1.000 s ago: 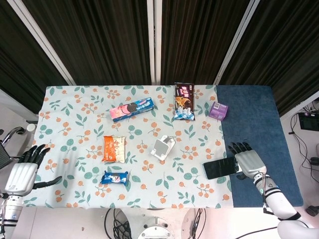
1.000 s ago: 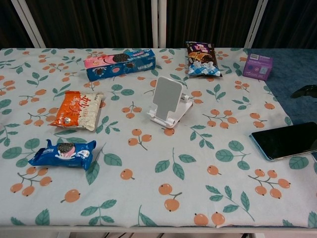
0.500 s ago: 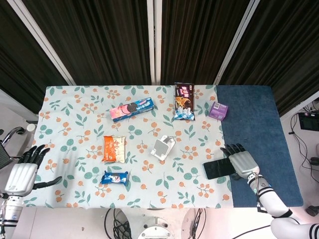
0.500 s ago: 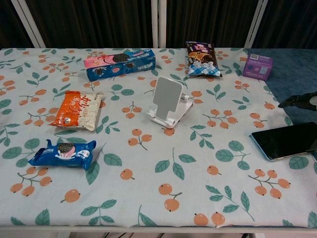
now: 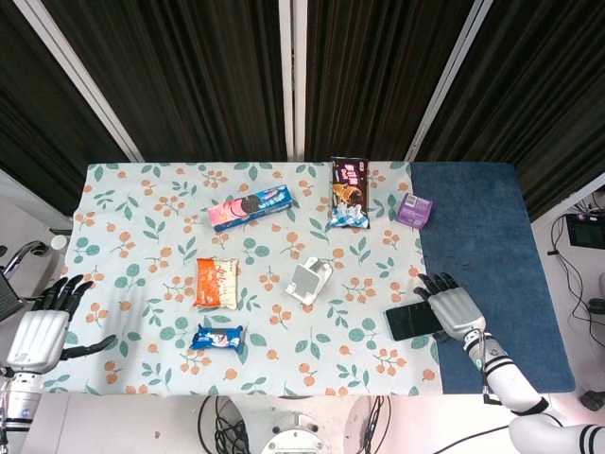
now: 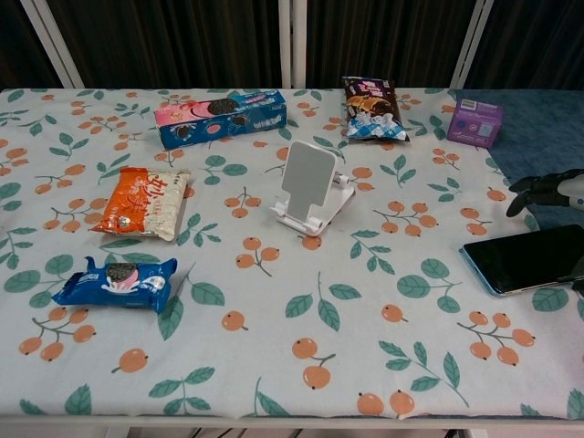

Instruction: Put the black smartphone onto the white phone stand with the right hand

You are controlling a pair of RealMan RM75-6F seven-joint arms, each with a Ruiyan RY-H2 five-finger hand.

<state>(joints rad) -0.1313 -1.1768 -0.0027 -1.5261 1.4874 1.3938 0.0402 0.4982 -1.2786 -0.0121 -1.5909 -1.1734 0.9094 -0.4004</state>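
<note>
The black smartphone lies flat, screen up, at the right front of the floral cloth, across the seam with the blue mat. My right hand rests at its right end with fingers spread, holding nothing. The white phone stand stands upright near the table's middle, left of the phone, with nothing on it. My left hand hangs off the table's front left corner, fingers apart and empty.
A pink and blue cookie box and a dark snack bag lie at the back. A purple box sits at the edge of the blue mat. An orange packet and a blue cookie pack lie left of the stand.
My right hand has slid left over the phone's right end, its fingers now showing at the chest view's right edge. The phone and the left hand have not moved.
</note>
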